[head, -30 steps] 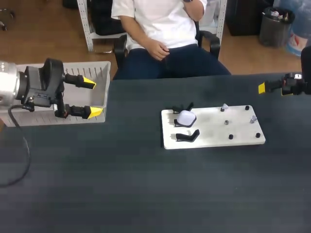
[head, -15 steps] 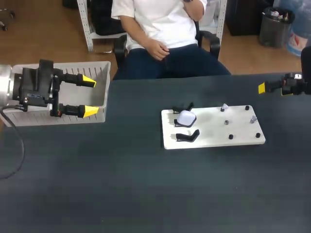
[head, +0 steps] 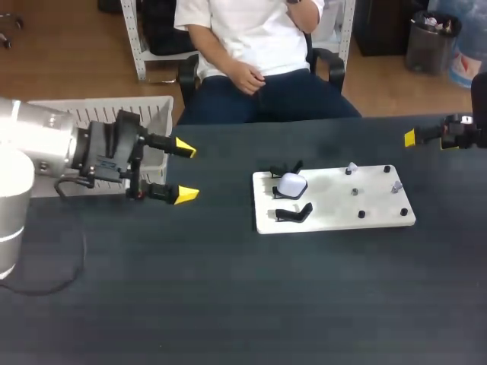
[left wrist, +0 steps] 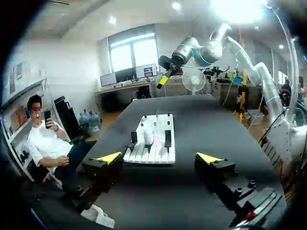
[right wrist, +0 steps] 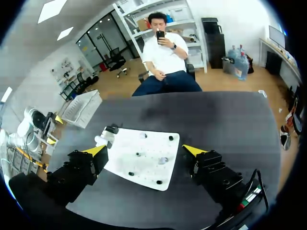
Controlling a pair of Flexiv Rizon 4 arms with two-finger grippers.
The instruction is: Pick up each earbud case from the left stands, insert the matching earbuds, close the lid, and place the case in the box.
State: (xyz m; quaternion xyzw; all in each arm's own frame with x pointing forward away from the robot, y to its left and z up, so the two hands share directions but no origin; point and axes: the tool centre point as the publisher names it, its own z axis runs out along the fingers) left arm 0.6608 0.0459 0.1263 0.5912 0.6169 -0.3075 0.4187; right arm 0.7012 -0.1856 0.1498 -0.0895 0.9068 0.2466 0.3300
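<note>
Head view. Dark table (head: 228, 304) fills most of frame.

L arm (head: 38, 144) enters from left edge, mid-height, lying roughly level and pointing right.

Slatted grey box (head: 106, 101) at upper left, partly hidden behind L arm.

White board (head: 335, 209) right of centre, flat on table, well apart from box.

L hand (head: 187, 171) sits over bare table just right of box, between box and board. Fingers wide, nothing between them. Its wrist view agrees: both yellow tips far apart, board straight ahead, not touching.

R hand (right wrist: 145, 150) at far right edge, upper-mid, in head view, only one yellow tip showing there. Its own wrist view shows fingers wide, empty, with the board ahead of it.

White earbud case (head: 291, 183) on a stand at board's left end, lid looks closed. Empty black stand (head: 293, 213) just below it in frame.

Two small pale pieces (head: 351, 168) on board's right half; too small to ID.
</note>
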